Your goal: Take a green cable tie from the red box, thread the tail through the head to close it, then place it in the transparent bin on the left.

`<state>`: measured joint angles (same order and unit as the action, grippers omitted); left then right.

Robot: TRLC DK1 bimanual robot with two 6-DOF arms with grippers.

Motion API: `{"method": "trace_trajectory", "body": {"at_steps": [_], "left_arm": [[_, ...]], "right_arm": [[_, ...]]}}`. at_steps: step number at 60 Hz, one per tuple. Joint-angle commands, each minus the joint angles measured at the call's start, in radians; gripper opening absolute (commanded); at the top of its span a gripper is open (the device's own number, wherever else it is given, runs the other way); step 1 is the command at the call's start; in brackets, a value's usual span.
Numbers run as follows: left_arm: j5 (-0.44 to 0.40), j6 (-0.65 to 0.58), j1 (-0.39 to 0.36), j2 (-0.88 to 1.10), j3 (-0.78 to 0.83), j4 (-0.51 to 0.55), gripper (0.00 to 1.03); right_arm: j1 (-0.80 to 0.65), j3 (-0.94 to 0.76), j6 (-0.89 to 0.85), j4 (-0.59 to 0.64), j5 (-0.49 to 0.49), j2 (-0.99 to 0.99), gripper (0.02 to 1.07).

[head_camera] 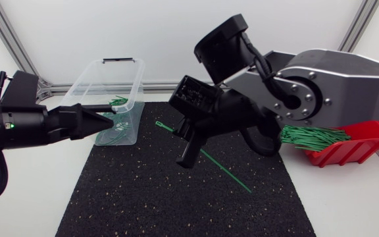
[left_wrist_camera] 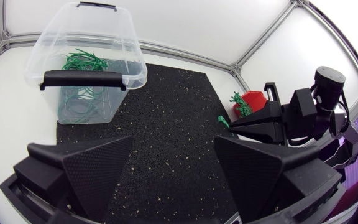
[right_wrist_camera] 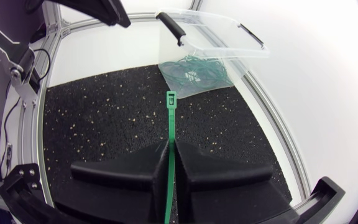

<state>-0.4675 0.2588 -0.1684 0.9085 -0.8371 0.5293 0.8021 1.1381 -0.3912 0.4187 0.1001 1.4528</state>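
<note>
My right gripper (head_camera: 179,129) hangs over the middle of the black mat, shut on a green cable tie (head_camera: 224,170). The tie's head (right_wrist_camera: 171,96) sticks out ahead of the fingertips (right_wrist_camera: 158,151), toward the transparent bin (right_wrist_camera: 213,28), and its tail trails back over the mat. The loop is not closed. My left gripper (head_camera: 110,121) stands open and empty beside the bin (head_camera: 84,82), pointing at the right gripper (left_wrist_camera: 234,124). In the left wrist view its fingers (left_wrist_camera: 98,163) are wide apart. The red box (head_camera: 355,149), at the far right, holds several green ties (head_camera: 313,136).
Several closed green ties (left_wrist_camera: 82,62) lie inside the bin, which has a black handle (left_wrist_camera: 82,79) on its near rim. The black speckled mat (head_camera: 143,197) covers the table's middle. Aluminium frame bars (head_camera: 18,46) run along the back corners.
</note>
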Motion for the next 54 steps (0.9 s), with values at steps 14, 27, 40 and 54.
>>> {"method": "trace_trajectory", "body": {"at_steps": [14, 27, 40, 54], "left_arm": [[-0.011, 0.145, -0.051, 0.018, -0.036, -0.152, 0.91], [-0.011, 0.214, -0.051, 0.038, -0.051, -0.267, 0.91], [-0.011, 0.292, -0.111, 0.079, -0.040, -0.376, 0.91], [-0.011, 0.341, -0.120, 0.098, -0.023, -0.471, 0.87]], "right_arm": [[0.006, 0.137, 0.166, 0.014, 0.003, 0.018, 0.09], [0.016, 0.181, 0.238, -0.017, 0.000, 0.050, 0.09], [0.016, 0.190, 0.311, -0.060, -0.011, 0.052, 0.09], [0.017, 0.210, 0.351, -0.086, -0.025, 0.060, 0.09]]}}
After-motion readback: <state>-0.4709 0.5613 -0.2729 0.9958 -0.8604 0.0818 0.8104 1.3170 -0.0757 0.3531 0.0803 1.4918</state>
